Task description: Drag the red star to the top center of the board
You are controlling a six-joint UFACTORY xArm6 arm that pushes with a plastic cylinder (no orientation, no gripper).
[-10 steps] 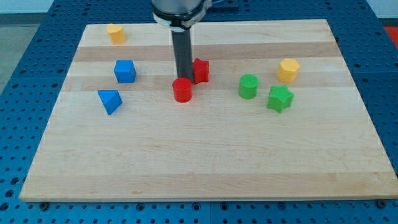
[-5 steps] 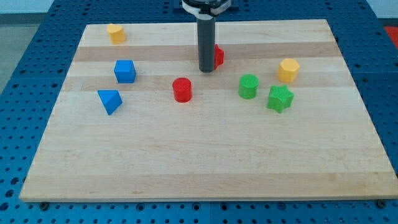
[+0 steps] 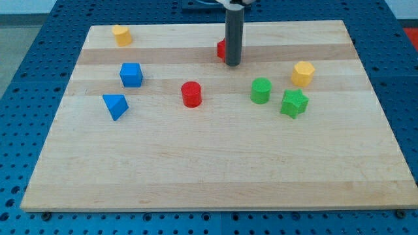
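Observation:
The red star [image 3: 222,49] sits near the view's top centre of the wooden board [image 3: 215,156], mostly hidden behind my rod; only its left part shows. My tip [image 3: 233,64] rests on the board just below and to the right of the star, touching or very close to it. A red cylinder [image 3: 191,94] stands lower down, to the left of my tip and apart from it.
A blue cube [image 3: 131,75] and a blue wedge-like block [image 3: 115,106] stand at the left. A yellow block [image 3: 121,34] is at the top left. A green cylinder [image 3: 261,91], a green star [image 3: 294,103] and a yellow hexagonal block [image 3: 303,74] stand at the right.
My tip has moved up and to the right across the board. The red star has moved up and to the right with it, away from the red cylinder. The other blocks have not moved.

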